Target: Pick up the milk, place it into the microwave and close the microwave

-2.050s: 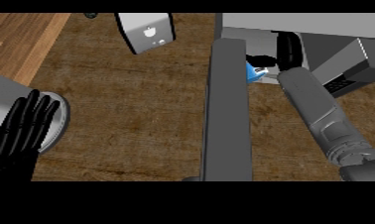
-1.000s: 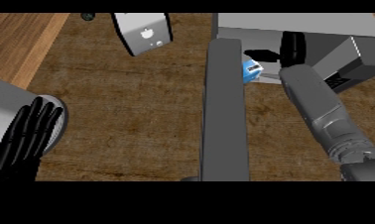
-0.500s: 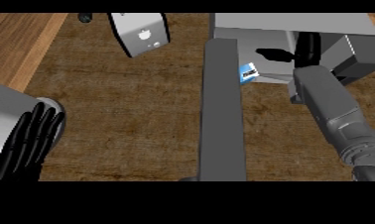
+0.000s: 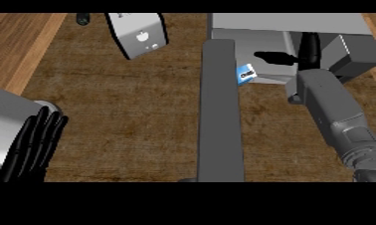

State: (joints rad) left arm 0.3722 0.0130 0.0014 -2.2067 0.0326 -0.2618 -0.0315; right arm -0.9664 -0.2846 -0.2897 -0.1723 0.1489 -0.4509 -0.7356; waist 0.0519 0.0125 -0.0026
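Note:
The milk (image 4: pixel 246 73), a small blue and white carton, stands just inside the open microwave (image 4: pixel 286 27) at its left front corner. The microwave's door (image 4: pixel 220 114) swings out toward me and shows edge-on as a long grey bar. My right hand (image 4: pixel 308 52) is inside the microwave's mouth, to the right of the milk and apart from it. Its fingers point up and its thumb sticks out left toward the carton; it is open and holds nothing. My left hand (image 4: pixel 33 144) rests open at the lower left, fingers up.
A grey boxy appliance (image 4: pixel 140 35) stands at the back left of the dark wooden counter (image 4: pixel 125 114). A small dark object (image 4: pixel 82 18) lies beside it. A lighter wood strip (image 4: pixel 26 50) runs along the counter's left edge.
My right hand has drawn away to the right of the milk, which stays in the microwave. My left hand has sunk lower in the view.

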